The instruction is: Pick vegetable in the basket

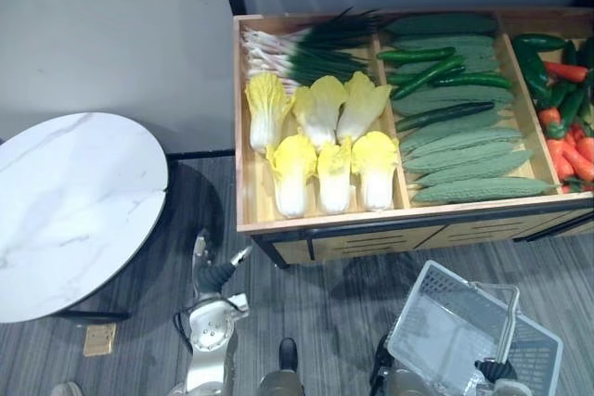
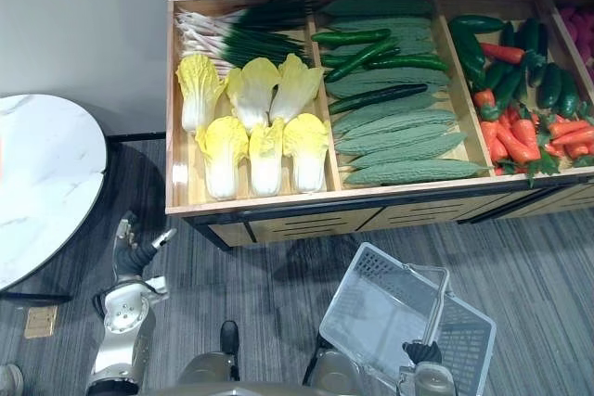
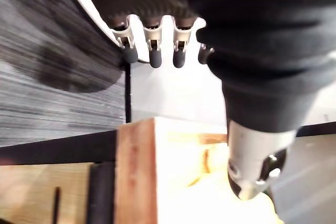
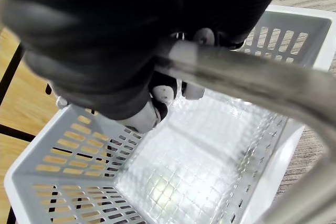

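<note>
Grey striped carpet (image 1: pixel 371 303) runs below a plain grey wall (image 1: pixel 111 25).

The right hand (image 4: pixel 105 45) has its fingers (image 4: pixel 157 95) curled round the handle (image 4: pixel 252 85). That handle is a smooth round metal bar. The dark ribbed cover hides most of the grasp. The basket (image 4: pixel 63 145) hangs from the bar. It is pale grey plastic with slotted walls and a fine grid bottom. Its near end is cut off at the frame's edge in the head views.

The left hand (image 1: pixel 216 274) is low over the carpet by the near left corner of the stand (image 1: pixel 316 224). Its fingers (image 3: pixel 152 51) are straight and loose, holding nothing.

The vegetables all lie in the stand, a shallow tray of pale wood split by slats. The left compartment holds crinkly yellow-white napa cabbages (image 1: pixel 320 150) with long green onions (image 1: pixel 297 48) behind them. The middle one holds warty bitter gourds (image 1: pixel 464 159) and slim glossy cucumbers (image 1: pixel 432 67). The right one holds green peppers (image 2: pixel 510 71) and orange carrots (image 2: pixel 515 141). Beyond that, something purplish (image 2: pixel 580 20) is cut off by the edge, too little to tell.

A round table (image 1: pixel 74 201) with a white marbled top stands to the left, partly out of frame.
</note>
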Robot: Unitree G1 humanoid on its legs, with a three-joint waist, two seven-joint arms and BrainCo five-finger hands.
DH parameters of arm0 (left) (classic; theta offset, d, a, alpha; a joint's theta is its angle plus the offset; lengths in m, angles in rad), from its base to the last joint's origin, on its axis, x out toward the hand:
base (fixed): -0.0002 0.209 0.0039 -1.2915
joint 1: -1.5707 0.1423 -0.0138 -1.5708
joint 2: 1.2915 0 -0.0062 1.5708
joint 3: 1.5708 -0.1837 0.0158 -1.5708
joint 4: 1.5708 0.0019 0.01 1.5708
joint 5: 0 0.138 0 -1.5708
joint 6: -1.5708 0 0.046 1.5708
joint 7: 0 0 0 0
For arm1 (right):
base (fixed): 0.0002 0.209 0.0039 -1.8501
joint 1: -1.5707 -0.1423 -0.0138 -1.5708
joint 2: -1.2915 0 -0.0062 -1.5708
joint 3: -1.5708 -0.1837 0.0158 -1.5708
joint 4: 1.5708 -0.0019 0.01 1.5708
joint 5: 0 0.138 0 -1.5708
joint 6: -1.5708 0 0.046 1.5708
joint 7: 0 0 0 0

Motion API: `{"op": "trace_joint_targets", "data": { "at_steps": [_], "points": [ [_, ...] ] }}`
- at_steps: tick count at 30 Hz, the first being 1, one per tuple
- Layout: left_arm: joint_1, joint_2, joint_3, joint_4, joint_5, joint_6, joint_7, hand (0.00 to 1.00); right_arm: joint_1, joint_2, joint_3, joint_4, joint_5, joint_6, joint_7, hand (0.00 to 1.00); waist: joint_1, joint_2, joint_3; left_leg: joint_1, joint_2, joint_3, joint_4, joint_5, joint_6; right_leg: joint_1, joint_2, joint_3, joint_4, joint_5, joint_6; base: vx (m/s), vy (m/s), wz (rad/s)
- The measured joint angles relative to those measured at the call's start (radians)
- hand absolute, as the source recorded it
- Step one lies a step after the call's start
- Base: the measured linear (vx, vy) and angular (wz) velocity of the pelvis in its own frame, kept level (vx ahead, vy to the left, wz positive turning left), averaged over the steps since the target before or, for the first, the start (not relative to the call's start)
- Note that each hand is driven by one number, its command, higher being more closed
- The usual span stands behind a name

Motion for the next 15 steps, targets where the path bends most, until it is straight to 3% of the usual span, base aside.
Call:
{"op": "trace_joint_targets", "data": {
  "at_steps": [3, 9, 15],
  "points": [
    [-0.044, 0.009, -0.01, -0.04, 0.001, 0.0, 0.015, 0.0, -0.005, 0.0, 0.006, 0.0, 0.0, 0.0, 0.0, 1.0, -0.006, 0.001, 0.0, 0.004, 0.003, 0.024, -0.003, -0.001, 0.0, -0.003, 0.008, 0.023, -0.018, 0.014, -0.003, 0.01, -0.01, -0.2],
    [-0.111, 0.045, -0.029, -0.054, 0.038, -0.001, 0.036, 0.0, -0.025, -0.006, 0.033, 0.0, -0.002, 0.0, 0.0, 1.0, -0.046, 0.011, -0.006, 0.01, 0.005, 0.063, 0.013, -0.019, 0.004, -0.022, 0.013, 0.07, -0.02, 0.025, -0.008, 0.0, -0.008, -0.25],
    [-0.183, 0.046, -0.068, -0.049, 0.04, -0.001, 0.041, 0.0, -0.025, -0.021, 0.068, -0.013, -0.002, 0.0, 0.0, 1.0, -0.051, 0.015, -0.007, -0.003, 0.005, 0.096, 0.037, -0.036, 0.005, -0.05, 0.013, 0.105, -0.015, 0.032, -0.009, -0.02, -0.006, -0.18]
  ]
}}
